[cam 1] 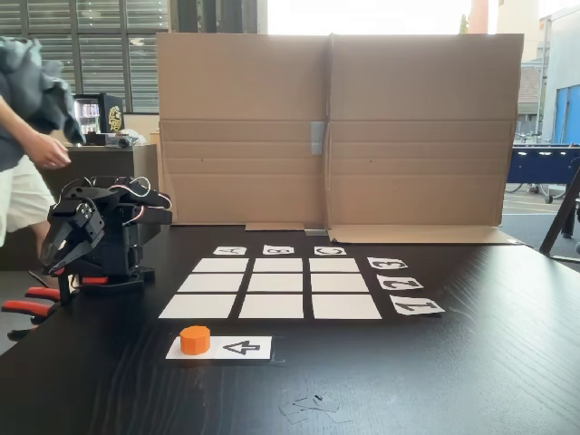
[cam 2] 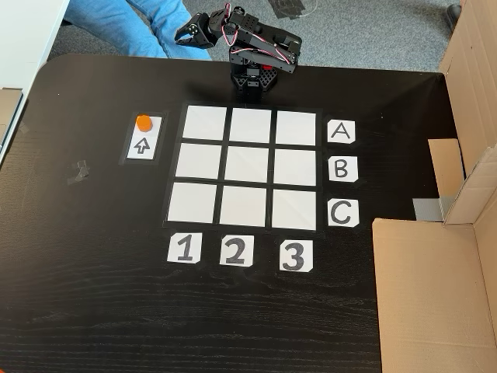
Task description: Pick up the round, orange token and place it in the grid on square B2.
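The round, orange token (cam 1: 195, 339) (cam 2: 144, 122) stands on one end of a white strip with a black arrow (cam 1: 237, 347) (cam 2: 141, 145), just outside the grid (cam 1: 340, 306) (cam 2: 194, 202). All nine white cells are bare, including the centre one, square B2 (cam 1: 277, 283) (cam 2: 248, 165). The black arm sits folded over its base at the table edge beyond the grid. My gripper (cam 1: 53, 261) (cam 2: 181, 36) hangs past that edge, well away from the token. Its jaws look shut with nothing in them.
Cards A, B, C (cam 2: 342, 169) and 1, 2, 3 (cam 2: 235, 250) edge the grid. A cardboard wall (cam 1: 335, 127) (cam 2: 435, 295) lines one side of the table. A person (cam 1: 27, 136) (cam 2: 132, 23) stands beside the arm. Orange-handled clamps (cam 1: 27, 306) grip the table edge. Tape scraps (cam 1: 313, 405) lie nearby.
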Tool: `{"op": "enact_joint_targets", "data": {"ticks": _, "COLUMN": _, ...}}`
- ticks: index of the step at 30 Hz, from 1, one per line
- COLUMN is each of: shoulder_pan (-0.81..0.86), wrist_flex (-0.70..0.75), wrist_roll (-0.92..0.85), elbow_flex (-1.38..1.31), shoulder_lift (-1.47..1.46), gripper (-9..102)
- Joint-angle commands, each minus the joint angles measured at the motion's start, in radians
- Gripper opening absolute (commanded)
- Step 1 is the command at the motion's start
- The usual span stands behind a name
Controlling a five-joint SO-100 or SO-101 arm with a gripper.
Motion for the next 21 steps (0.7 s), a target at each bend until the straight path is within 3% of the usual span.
{"op": "enact_joint_targets", "data": {"ticks": 1, "shoulder_pan": 0.044, "wrist_flex": -0.074, "wrist_roll": -0.080, "elbow_flex": 0.015, "shoulder_lift": 0.012, "gripper": -1}}
{"op": "enact_joint_targets", "data": {"ticks": 21, "shoulder_pan": 0.006, "wrist_flex": -0.058, "wrist_roll": -0.107, "elbow_flex": -0.031, "shoulder_lift": -0.037, "gripper": -1}}
